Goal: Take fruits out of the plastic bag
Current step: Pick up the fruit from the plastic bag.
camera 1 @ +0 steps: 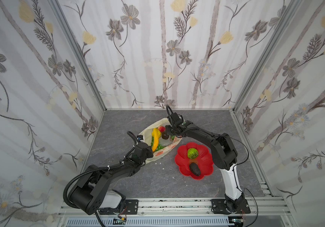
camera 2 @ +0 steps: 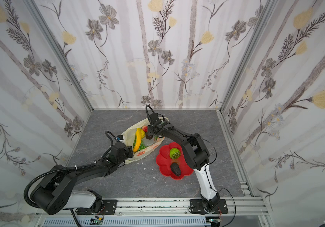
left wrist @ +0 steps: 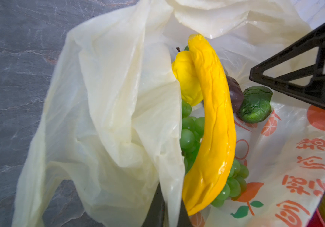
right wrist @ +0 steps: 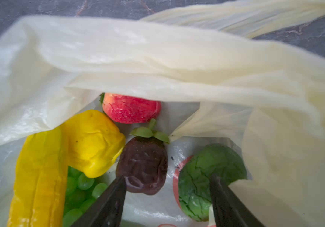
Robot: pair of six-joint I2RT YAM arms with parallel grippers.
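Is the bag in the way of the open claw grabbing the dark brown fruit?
No. Nothing visible lies between the open right gripper and the dark brown fruit; the plastic bag only drapes its fold over the red fruit farther in.

The table (camera 1: pixel 157 182) has a dark grey top with pale veins, like stone. A thin, pale yellow plastic bag (camera 1: pixel 164 151) with orange print lies on it toward the back, its mouth spread open. Just beside the bag, on the right, a red flower-shaped plate (camera 1: pixel 206 171) rests flat on the table. Some small white scraps (camera 1: pixel 163 168) lie on the bare top near the bag.
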